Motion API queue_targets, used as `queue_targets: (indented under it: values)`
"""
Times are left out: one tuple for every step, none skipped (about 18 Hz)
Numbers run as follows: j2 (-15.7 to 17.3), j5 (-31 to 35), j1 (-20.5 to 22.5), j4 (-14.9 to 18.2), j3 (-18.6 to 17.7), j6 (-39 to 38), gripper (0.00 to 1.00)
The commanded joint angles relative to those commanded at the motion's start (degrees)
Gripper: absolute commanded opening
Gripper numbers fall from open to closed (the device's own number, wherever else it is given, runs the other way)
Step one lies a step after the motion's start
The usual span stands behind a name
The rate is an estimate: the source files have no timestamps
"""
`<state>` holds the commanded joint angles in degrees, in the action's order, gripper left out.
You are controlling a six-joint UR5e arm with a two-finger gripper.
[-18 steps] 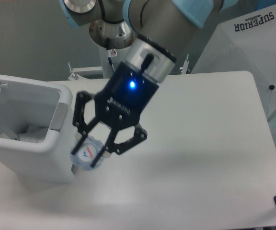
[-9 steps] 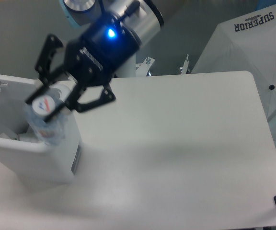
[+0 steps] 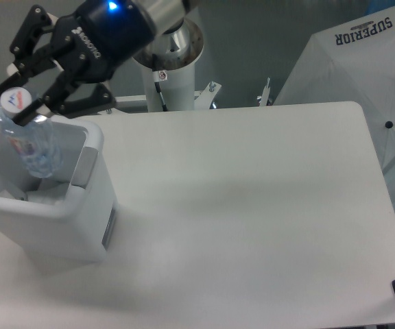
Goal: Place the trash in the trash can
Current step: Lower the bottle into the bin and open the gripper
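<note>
My gripper (image 3: 18, 98) is at the upper left, shut on the white cap end of the crushed clear bluish plastic bottle (image 3: 34, 145). The bottle hangs down from the fingers over the open top of the white trash can (image 3: 81, 212), its lower end inside the bin's opening. The bin stands at the left edge of the table, with a grey tab (image 3: 82, 166) on its right rim and its lid raised at the far left. Something white lies at the bottom of the bin; I cannot tell whether it is the crumpled wrapper.
The white table (image 3: 252, 205) stretches to the right of the bin. The arm's white base column (image 3: 173, 75) stands behind the table. A white folded cover printed SUPERIOR (image 3: 362, 62) is at the upper right, beyond the table edge.
The gripper has lifted the bottle from beside the bin's front right corner, moved it up and left, and now holds it over the bin's opening.
</note>
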<state>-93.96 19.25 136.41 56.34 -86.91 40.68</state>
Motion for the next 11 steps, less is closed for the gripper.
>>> queue_targets:
  values:
    - [0.79,0.0,-0.7,-0.09,-2.01,2.1,0.07]
    - [1.32,0.0,-0.88,-0.09,-3.43,3.86,0.07]
    - [1.76,0.0,-1.14,-0.09,-4.66,5.45,0.07]
    - [2.02,0.09,-1.23,-0.09,-5.89,6.59,0.07]
    - [2.03,0.09,-1.23,-0.09,-6.86,7.82,0.1]
    - [2.03,0.09,-1.23,-0.26,-7.74,9.57,0.13]
    - [2.03,0.09,-1.23,-0.52,-8.53,11.33,0.22]
    - [1.94,0.09,-1.23,-0.7,-9.23,12.83,0.4]
    - [1.76,0.17,-1.23,-0.79,-9.41,13.54,0.55]
    - [1.68,0.18,-1.23,-0.79,-9.5,13.63,0.71]
    - [1.59,0.18,-1.23,-0.79,-9.59,13.72,0.97]
